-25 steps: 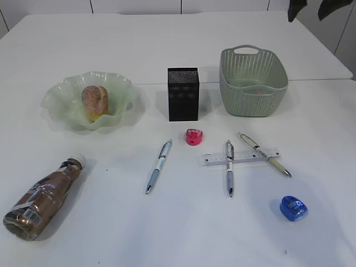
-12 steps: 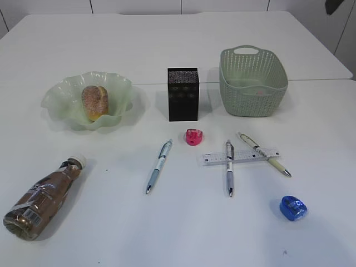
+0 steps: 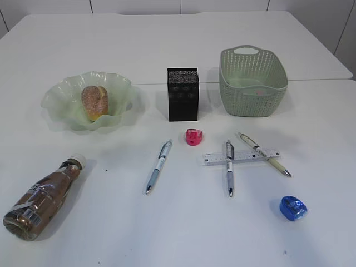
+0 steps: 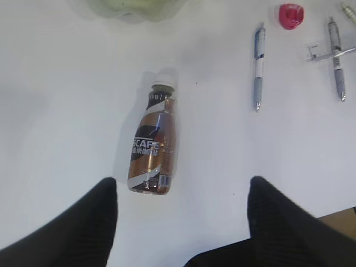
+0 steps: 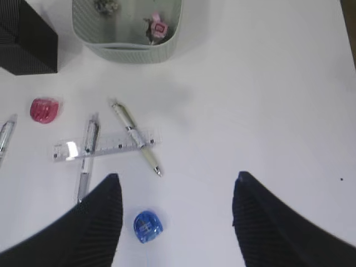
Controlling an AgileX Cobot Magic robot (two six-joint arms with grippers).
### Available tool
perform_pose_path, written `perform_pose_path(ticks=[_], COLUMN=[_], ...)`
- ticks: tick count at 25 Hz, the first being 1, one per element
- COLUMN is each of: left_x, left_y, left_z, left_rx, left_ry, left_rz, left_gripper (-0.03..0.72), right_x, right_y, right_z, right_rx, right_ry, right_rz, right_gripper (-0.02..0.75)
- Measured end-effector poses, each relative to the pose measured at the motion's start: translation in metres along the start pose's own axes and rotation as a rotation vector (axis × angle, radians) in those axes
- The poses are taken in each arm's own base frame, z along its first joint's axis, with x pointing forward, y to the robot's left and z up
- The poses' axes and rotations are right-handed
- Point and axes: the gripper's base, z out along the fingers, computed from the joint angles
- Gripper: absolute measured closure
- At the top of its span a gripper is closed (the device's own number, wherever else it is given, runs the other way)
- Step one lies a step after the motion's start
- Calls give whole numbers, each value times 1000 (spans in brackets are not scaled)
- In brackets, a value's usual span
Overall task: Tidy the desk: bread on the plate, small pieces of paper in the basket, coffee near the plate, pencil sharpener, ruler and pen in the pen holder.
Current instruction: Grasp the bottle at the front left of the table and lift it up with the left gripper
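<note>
The bread [image 3: 94, 102] lies in the green wavy plate [image 3: 58, 97]. The coffee bottle [image 3: 43, 196] lies on its side at the front left, also in the left wrist view [image 4: 154, 142]. The black pen holder [image 3: 183, 93] stands mid-table. A pink sharpener [image 3: 193, 137], a blue sharpener [image 3: 293, 207], the clear ruler [image 3: 214, 158] and three pens [image 3: 158, 166] lie in front. Paper scraps [image 5: 157, 26] lie in the green basket [image 3: 253, 89]. My left gripper [image 4: 182, 186] is open above the bottle's base. My right gripper [image 5: 175, 182] is open above the blue sharpener [image 5: 147, 226]. Neither gripper shows in the exterior view.
Two pens [image 3: 229, 167] cross the ruler at the right. The table's seam runs behind the plate and basket. The table's front edge [image 4: 339, 214] shows at the lower right of the left wrist view.
The dark arm parts at the top right of the exterior view have moved up and out of view. Nothing on the table has moved.
</note>
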Motion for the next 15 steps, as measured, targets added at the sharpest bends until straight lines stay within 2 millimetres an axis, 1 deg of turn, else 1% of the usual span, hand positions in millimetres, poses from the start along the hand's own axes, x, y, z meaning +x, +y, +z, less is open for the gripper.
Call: perform_pose_path(ticks=[2,3,6,8,9,10,11,12,15], left_x=[-6,-9,-17,-21,-23,-24,-25,-26,-28], left_y=[2,3,6,8,10,12,14,16,20], left_z=[18,26,53,72,80,87,95,102,121], left_rx=[-11,-16,-27,-42,-52,-65,-80,-94,-116], left_ry=[50,73,145,193,214,231,251,271,321], left_rz=[4,4,3,5,10,17,24,29,37], left_gripper=[169,168,166,166,166,165,165,165,165], right_x=[0,17,34,40,48,50,57,60,69], right_y=[0,-1,-3,-4,-5,-5,-6,-7,-9], right_z=[0,-6,-6,-5,-3,-3,-3,-4,-15], right_rx=[0,-14,-17,-15,-15,-16,-18,-18,-22], right_ry=[0,12,35,48,64,68,76,76,47], right_rz=[0,1,-9,-10,-16,-19,-34,-39,-54], right_gripper=[244,244,244,244,244,244,244,244,244])
